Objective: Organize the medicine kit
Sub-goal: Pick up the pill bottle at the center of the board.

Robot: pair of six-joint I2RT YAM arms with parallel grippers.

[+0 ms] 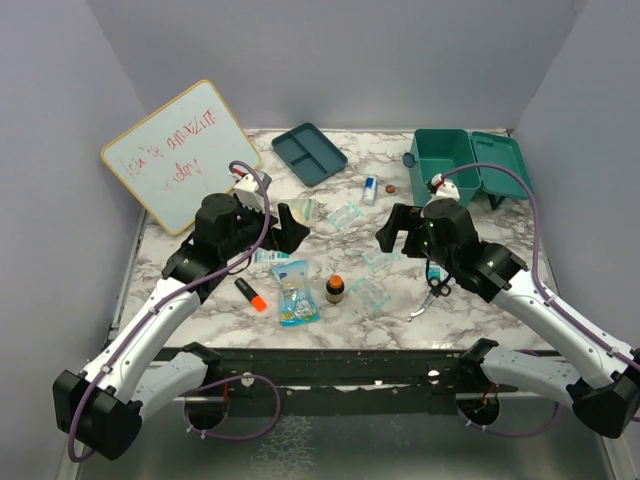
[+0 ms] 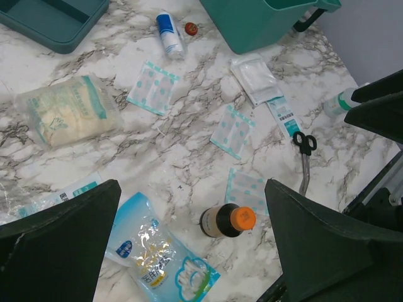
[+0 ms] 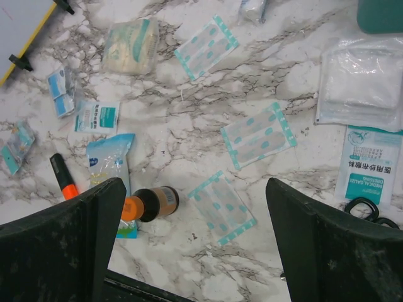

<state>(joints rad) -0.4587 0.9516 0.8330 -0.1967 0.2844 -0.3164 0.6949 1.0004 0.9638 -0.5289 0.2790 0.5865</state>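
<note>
The medicine kit (image 1: 445, 160) is a teal box at the back right with its lid open; its wall also shows in the left wrist view (image 2: 258, 22) and a corner in the right wrist view (image 3: 381, 16). My left gripper (image 1: 297, 228) hovers open above the table's middle left, with nothing between its fingers (image 2: 192, 189). Facing it from the right, my right gripper (image 1: 392, 232) is open and empty too (image 3: 195, 184). Below them a brown bottle (image 1: 335, 289) with an orange cap stands beside a blue cotton-swab pouch (image 1: 297, 293).
A divided teal tray (image 1: 309, 154) and a whiteboard (image 1: 185, 155) sit at the back left. Scattered about are bandage strips (image 3: 258, 135), a gauze pack (image 2: 66, 113), dressing packets (image 3: 362, 82), a white-blue tube (image 2: 169, 33), scissors (image 1: 435, 290) and an orange marker (image 1: 250, 294).
</note>
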